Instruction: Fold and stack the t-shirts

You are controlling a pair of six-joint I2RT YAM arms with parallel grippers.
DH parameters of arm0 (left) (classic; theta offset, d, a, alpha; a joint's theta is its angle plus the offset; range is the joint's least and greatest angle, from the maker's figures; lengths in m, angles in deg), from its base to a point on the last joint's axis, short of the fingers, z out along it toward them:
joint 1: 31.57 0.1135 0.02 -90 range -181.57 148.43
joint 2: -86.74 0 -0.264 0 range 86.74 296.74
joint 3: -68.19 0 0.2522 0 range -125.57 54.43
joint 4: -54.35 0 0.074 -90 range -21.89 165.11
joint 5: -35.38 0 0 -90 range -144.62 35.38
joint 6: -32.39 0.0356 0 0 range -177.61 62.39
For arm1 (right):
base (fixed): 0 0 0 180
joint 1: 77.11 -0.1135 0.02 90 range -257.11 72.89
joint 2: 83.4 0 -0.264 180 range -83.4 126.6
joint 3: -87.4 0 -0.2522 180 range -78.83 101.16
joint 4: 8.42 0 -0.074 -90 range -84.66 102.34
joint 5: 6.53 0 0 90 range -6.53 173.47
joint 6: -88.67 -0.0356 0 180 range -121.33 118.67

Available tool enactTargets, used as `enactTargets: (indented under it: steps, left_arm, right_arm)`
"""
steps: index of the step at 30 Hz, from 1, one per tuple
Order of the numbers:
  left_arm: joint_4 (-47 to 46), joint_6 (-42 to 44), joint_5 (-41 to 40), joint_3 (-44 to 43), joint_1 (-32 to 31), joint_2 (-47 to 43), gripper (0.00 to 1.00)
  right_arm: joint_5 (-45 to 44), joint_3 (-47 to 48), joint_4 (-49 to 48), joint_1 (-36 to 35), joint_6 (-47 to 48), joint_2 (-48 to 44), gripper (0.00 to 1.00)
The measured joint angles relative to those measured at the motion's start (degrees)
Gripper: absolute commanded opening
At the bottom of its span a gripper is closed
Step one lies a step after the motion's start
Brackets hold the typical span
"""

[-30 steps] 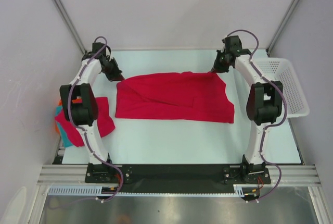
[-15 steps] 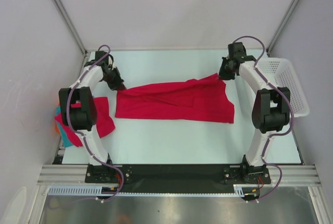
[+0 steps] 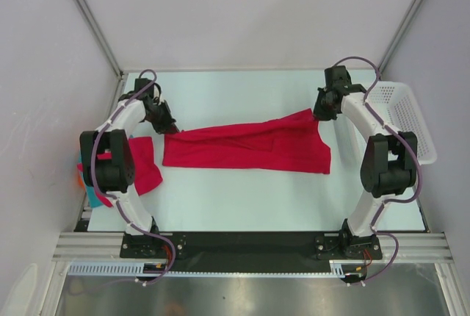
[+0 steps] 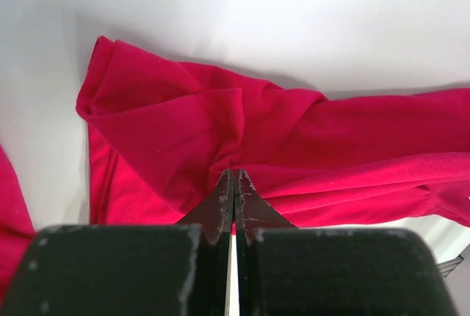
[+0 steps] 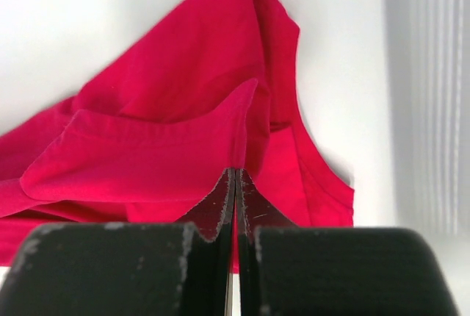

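From above, you had the red t-shirt [image 3: 246, 151] lying across the middle of the table [image 3: 242, 198], gripped at its far corners by the left gripper [image 3: 170, 126] and right gripper [image 3: 320, 112]. Your left wrist view showed the jaws pinched together on a cloth fold. Your right wrist view showed the jaws likewise clamped on a hem.

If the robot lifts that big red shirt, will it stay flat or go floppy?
Probably floppy: the red shirt bunches into folds where the left pincer and right pincer pinch it. Thin cloth, so likely light; its middle may sag.
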Motion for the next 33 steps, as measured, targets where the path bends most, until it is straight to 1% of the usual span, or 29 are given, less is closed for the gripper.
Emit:
enactTargets:
  steps: [7,16,17,19,20,21,22,24,25,26,28,33]
  left_arm:
    - [-0.6,0.0,0.3,1.8,-0.3,-0.2,0.00]
    - [-1.3,0.4,0.3,5.0,-0.4,-1.7,0.01]
    - [-1.4,0.4,0.3,5.3,-0.4,-1.8,0.03]
    - [-1.6,0.4,0.3,5.9,-0.4,-1.8,0.10]
    - [-1.7,0.4,0.3,6.1,-0.4,-1.8,0.21]
    - [-1.7,0.4,0.3,6.3,-0.4,-1.8,0.27]
    - [-1.7,0.6,0.2,6.4,-0.4,-1.8,0.37]
    - [-1.7,0.6,0.2,6.4,-0.4,-1.8,0.46]
    - [-1.7,0.8,0.2,6.4,-0.4,-1.8,0.54]
    - [-1.7,0.6,0.1,6.4,-0.4,-1.8,0.57]
    - [-1.7,0.5,-0.1,6.4,-0.4,-1.8,0.61]
    - [-1.7,0.4,-0.6,6.4,-0.4,-1.8,0.61]
  right_arm:
    - [-1.0,-2.4,1.2,0.0,0.0,-1.2,0.00]
    - [-2.0,-8.6,1.7,0.0,0.0,-5.8,0.00]
    - [-2.0,-8.9,1.7,0.0,0.0,-5.9,0.00]
    - [-1.9,-9.1,1.6,0.0,0.0,-5.9,0.23]
    - [-1.9,-9.2,1.7,0.0,0.0,-5.9,0.36]
    - [-2.0,-9.2,1.9,0.0,0.0,-5.9,0.42]
    - [-2.1,-9.2,2.0,0.0,0.1,-5.9,0.43]
    - [-2.2,-9.2,2.3,0.0,0.5,-5.9,0.46]
    - [-2.2,-9.2,2.3,0.0,0.6,-5.9,0.48]
    - [-2.2,-9.2,2.3,0.0,0.6,-5.9,0.49]
    - [-2.2,-9.2,2.5,0.0,0.6,-5.9,0.50]
    - [-2.2,-9.1,2.7,0.0,0.6,-5.8,0.50]
